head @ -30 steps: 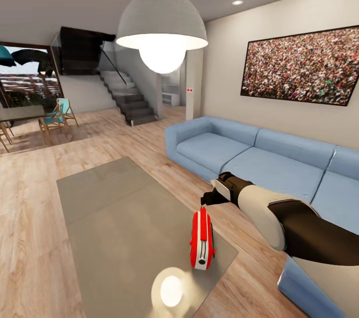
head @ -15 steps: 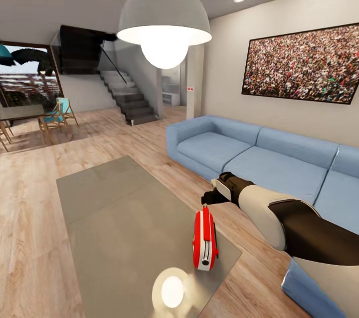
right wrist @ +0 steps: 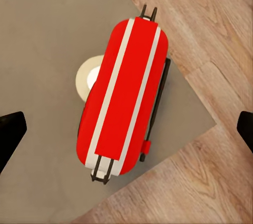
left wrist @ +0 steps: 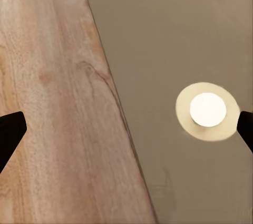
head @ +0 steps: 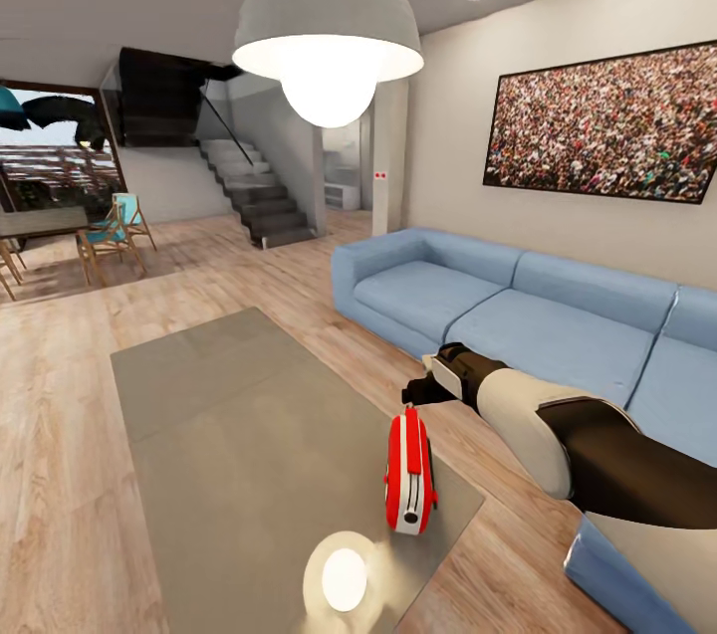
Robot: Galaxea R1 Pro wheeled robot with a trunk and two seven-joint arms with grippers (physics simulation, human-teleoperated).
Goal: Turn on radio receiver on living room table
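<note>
Standing upright near the corner of the table (head: 249, 435) closest to the sofa, the radio receiver (head: 409, 475) shows its red body and white trim end-on in the head view. From the right wrist view the radio receiver (right wrist: 124, 95) appears from above: a long red top with two white stripes, thin dark handle brackets at each end, and a dark rail along one side. It sits just inside the table's edge, with wood floor (right wrist: 211, 34) close beyond.

The right gripper (head: 416, 393) hangs above and a little behind the radio, apart from it as far as the head view lets one judge. In the right wrist view its two dark fingertips (right wrist: 10, 132) sit at opposite borders of the frame, spread wide with nothing between them but the radio far below.

The left gripper's fingertips (left wrist: 9, 134) are likewise far apart and hold nothing; beneath them lies the table's edge, grey top (left wrist: 184, 34) on one side, plank floor (left wrist: 52, 103) on the other, with a bright round lamp reflection (left wrist: 207, 109) on the gloss.

Farther out, a white dome pendant lamp (head: 327, 17) hangs over the table, a blue sofa (head: 518, 316) runs along the wall under a framed crowd picture (head: 602, 126), and a staircase (head: 254, 191) rises at the back.
</note>
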